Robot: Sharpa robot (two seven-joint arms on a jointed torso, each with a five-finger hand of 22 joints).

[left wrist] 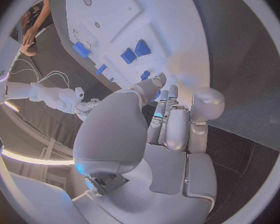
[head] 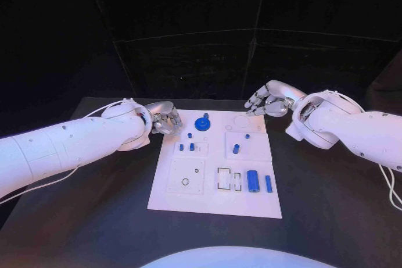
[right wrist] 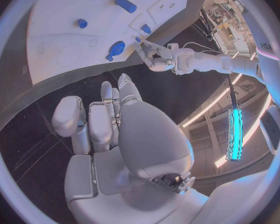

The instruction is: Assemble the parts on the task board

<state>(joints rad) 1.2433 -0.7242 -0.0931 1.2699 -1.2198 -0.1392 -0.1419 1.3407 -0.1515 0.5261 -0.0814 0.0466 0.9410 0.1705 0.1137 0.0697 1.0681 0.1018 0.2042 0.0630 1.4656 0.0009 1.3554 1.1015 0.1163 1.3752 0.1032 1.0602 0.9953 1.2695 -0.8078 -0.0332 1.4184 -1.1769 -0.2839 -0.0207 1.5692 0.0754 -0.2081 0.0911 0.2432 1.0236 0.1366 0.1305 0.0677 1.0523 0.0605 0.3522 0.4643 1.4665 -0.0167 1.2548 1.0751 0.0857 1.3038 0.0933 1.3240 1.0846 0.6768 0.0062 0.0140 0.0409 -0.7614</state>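
Note:
The white task board [head: 167, 193] lies in the middle of the black table. A round blue part [head: 202, 124] sits near its far edge, small blue pegs [head: 191, 146] stand mid-board, and two blue blocks [head: 252, 179] lie near its right side. My left hand [head: 165, 120] hovers at the board's far left corner, fingers loosely bent and holding nothing. My right hand [head: 268, 102] hangs just beyond the far right corner, also holding nothing. The left wrist view shows my left hand [left wrist: 171, 119] above the board [left wrist: 115, 15]. The right wrist view shows my right hand [right wrist: 109, 114], the round part [right wrist: 115, 50] and my left hand [right wrist: 154, 55].
Bare black table [head: 335, 198] surrounds the board on all sides. The board carries several recesses and outlined slots [head: 225, 178]. A cable [head: 390, 186] hangs from my right arm. Dark walls stand behind the table.

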